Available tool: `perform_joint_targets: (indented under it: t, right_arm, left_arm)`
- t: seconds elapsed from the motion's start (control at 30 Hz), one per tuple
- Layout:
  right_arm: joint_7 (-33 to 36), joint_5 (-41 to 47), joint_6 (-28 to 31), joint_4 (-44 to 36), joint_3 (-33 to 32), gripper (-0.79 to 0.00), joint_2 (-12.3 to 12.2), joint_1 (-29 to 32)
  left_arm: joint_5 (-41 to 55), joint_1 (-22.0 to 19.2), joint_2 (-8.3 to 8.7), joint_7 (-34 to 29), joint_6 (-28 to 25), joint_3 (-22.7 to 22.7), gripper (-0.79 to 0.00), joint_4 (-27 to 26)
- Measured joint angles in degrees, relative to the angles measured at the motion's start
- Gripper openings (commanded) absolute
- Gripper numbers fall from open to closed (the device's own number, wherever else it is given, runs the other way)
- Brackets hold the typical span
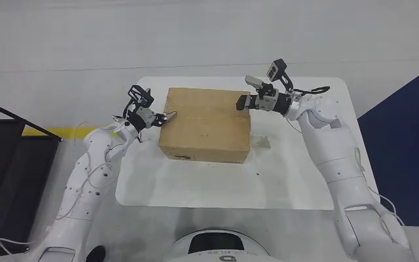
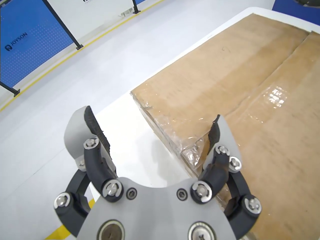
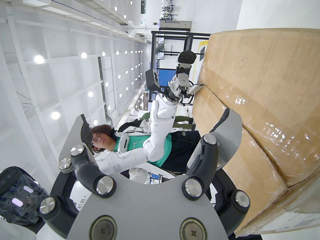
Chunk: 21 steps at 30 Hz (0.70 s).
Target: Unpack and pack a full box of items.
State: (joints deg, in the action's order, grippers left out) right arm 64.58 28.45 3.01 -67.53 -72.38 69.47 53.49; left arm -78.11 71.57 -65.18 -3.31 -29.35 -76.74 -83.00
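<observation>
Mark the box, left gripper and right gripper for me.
box (image 1: 206, 121), top view, middle of its top face.
left gripper (image 2: 152, 116), left wrist view, midway between fingertips.
right gripper (image 3: 155, 114), right wrist view, midway between fingertips.

- The box (image 1: 206, 124) in the middle of the top view is brown cardboard, dull and a little rough.
- Clear tape (image 2: 275, 93) runs along its top seam and over its corners. It is shiny and crinkly.
- The table (image 1: 196, 187) is white, smooth and a bit shiny.
- The left gripper (image 2: 152, 114) and the right gripper (image 3: 155, 116) have flat grey metal plates, shiny round screws and black plastic links.
- Their pads (image 2: 96, 128) are black and rough, like rubber.
</observation>
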Motion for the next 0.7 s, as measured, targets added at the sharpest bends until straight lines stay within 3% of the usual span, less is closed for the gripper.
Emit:
perform_joint_targets:
  t: [0.33, 0.43, 0.57, 0.7]
  right_arm:
    - [0.0, 0.0, 0.0, 0.0, 0.0, 0.000, 0.0, 0.0]
    - [-3.0, -3.0, 1.3, -2.2, -0.8, 0.000, -0.4, 0.8]
    - [-9.7, -11.7, 6.5, -8.8, -5.5, 0.000, -2.0, 7.7]
    - [-12.2, -12.2, 9.0, -11.5, -12.0, 0.000, -3.3, 15.0]
  left_arm:
    - [0.0, 0.0, -0.01, 0.0, 0.0, 0.0, 0.000, 0.0]
    - [0.0, 0.0, -0.01, 0.0, 0.0, 0.0, 0.000, 0.0]
    - [0.0, 0.0, -0.01, 0.0, 0.0, 0.0, 0.000, 0.0]
    - [0.0, 0.0, -0.01, 0.0, 0.0, 0.0, 0.000, 0.0]
